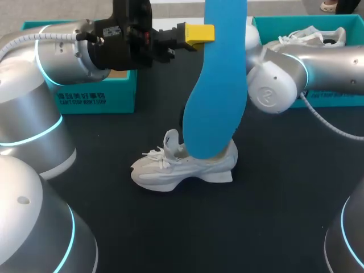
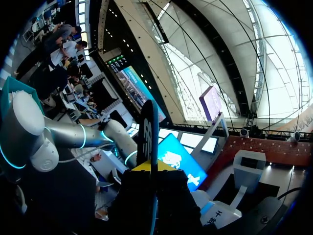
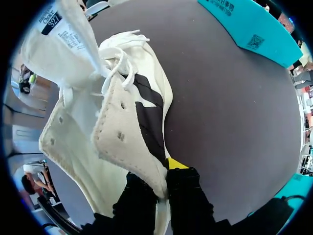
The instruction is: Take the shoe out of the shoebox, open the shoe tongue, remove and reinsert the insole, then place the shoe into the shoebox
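Note:
A white shoe (image 1: pixel 170 170) stands upright on the black table, its tongue (image 1: pixel 170 139) pulled up. Above it hangs a long blue insole (image 1: pixel 219 85), toe end down, high over the shoe's opening. My left gripper (image 1: pixel 200 35) is shut on the insole's upper part; in the left wrist view the insole (image 2: pixel 149 127) shows edge-on between the fingers of the left gripper (image 2: pixel 149 169). My right arm (image 1: pixel 284 79) comes in behind the insole, which hides its gripper in the head view. In the right wrist view my right gripper (image 3: pixel 164 171) is shut on the shoe's (image 3: pixel 132 122) side rim beside the lifted tongue (image 3: pixel 63 44).
A teal shoebox (image 1: pixel 96 96) stands at the back left under my left arm. A second teal box (image 1: pixel 273 25) at the back right holds another white shoe (image 1: pixel 313 37). A teal box (image 3: pixel 249 29) also lies beyond the shoe in the right wrist view.

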{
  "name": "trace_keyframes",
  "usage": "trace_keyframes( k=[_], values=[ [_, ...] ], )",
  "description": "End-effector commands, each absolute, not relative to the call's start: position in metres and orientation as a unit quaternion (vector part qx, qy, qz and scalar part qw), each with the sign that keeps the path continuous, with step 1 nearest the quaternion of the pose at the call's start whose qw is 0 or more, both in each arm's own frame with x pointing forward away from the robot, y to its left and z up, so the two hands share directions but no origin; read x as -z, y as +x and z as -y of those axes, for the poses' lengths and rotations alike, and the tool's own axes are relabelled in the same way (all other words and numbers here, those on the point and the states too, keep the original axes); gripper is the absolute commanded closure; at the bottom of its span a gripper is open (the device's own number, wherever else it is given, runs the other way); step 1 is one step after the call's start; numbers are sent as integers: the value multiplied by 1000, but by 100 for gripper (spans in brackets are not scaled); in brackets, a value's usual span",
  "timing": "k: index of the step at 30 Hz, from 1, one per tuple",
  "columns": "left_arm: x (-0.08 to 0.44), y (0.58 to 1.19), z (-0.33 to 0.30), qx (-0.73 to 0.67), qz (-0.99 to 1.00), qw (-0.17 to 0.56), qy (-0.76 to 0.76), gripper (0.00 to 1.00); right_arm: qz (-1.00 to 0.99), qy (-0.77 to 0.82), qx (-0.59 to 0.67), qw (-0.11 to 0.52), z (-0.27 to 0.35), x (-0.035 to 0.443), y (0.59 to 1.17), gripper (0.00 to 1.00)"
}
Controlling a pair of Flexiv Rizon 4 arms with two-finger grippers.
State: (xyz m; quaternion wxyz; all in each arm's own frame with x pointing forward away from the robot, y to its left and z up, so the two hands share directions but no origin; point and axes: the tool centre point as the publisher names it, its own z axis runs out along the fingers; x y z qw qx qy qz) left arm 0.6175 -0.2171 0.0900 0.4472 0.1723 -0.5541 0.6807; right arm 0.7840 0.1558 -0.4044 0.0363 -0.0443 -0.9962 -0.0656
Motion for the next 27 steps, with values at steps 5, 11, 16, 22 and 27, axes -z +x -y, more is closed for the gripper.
trace_keyframes(
  k=[5, 11, 16, 22, 27],
  values=[
    [-89, 617, 218, -680, 554, 447, 172, 100, 989, -114, 79, 57, -147, 401, 772, 100],
    [-89, 617, 218, -680, 554, 447, 172, 100, 941, -291, 160, 59, -130, 393, 755, 100],
    [-89, 617, 218, -680, 554, 447, 172, 100, 880, -424, 204, 57, -130, 387, 746, 100],
    [-89, 617, 218, -680, 554, 447, 172, 100, 850, -472, 228, 51, -131, 378, 745, 100],
    [-89, 617, 218, -680, 554, 447, 172, 100, 850, -471, 229, 51, -132, 375, 745, 100]
  ],
)
